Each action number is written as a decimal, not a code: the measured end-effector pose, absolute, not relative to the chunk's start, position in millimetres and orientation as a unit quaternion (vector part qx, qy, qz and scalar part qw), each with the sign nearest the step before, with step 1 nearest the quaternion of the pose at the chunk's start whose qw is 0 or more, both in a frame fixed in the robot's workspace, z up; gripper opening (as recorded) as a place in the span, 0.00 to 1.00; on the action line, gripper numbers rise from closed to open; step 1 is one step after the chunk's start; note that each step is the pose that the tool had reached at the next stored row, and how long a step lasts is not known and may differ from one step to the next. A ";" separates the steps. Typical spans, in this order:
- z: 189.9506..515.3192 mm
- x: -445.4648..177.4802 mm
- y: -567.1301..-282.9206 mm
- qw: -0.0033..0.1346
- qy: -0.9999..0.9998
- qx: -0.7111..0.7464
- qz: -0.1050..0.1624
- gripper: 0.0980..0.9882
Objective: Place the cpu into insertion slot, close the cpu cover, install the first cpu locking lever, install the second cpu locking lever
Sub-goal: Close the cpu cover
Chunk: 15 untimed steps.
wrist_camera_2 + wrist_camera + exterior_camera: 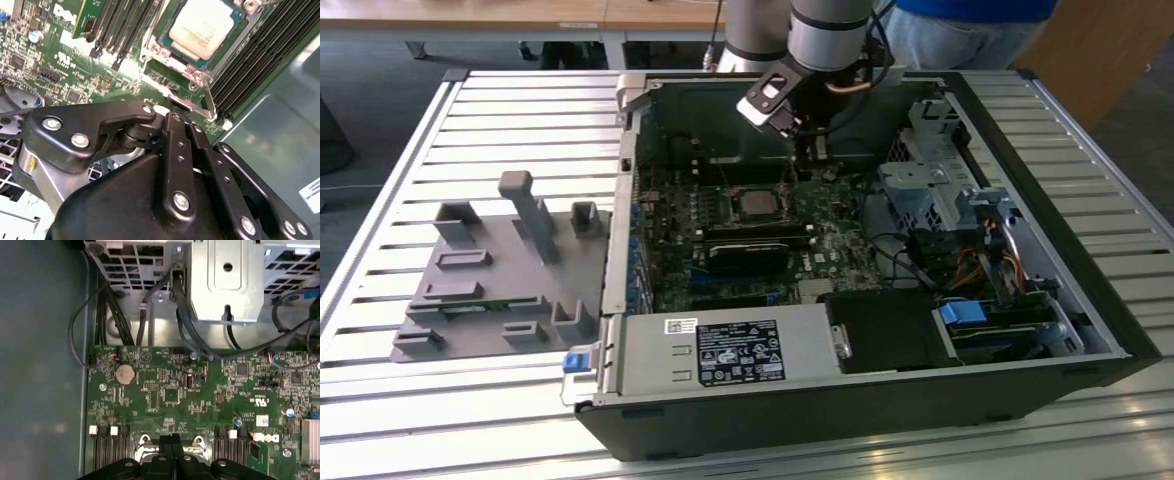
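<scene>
My fingers (175, 117) are pressed together, with nothing visible between them. Their tips sit just beside a thin silver locking lever (208, 100) at the socket's corner; I cannot tell whether they touch it. Just past them the cpu (202, 25) lies flat in the insertion slot (160, 52) with the cpu cover (230, 45) down around it, so the slot is mostly hidden under both. In the first wrist view my own linkage blocks most of the socket. In the exterior view the cpu (754, 203) lies at seven o'clock from my tips, which are hard to make out against the dark computer case (1067, 300). At nine o'clock from the case a grey fixture (494, 270) rests on the slatted bench (520, 110). At twelve o'clock a person (961, 30) is cut off.
</scene>
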<state>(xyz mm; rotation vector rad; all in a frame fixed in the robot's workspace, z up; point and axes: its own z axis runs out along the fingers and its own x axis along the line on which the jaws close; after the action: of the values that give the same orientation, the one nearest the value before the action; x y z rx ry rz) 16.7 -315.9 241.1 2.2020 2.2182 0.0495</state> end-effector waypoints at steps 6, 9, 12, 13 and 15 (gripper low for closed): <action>240.5 7.3 -315.8 0.008 0.710 0.704 0.016 0.01; 240.1 2.4 -315.8 0.008 0.710 0.704 0.016 0.01; 239.7 -1.8 -315.8 0.008 0.710 0.704 0.016 0.01; 239.4 -3.1 -315.8 0.008 0.710 0.704 0.016 0.01; 238.6 -5.4 -315.8 0.008 0.710 0.704 0.016 0.01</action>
<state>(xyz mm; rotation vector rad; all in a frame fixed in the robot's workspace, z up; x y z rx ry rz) -5.4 -315.8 238.6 2.2020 2.2182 0.0497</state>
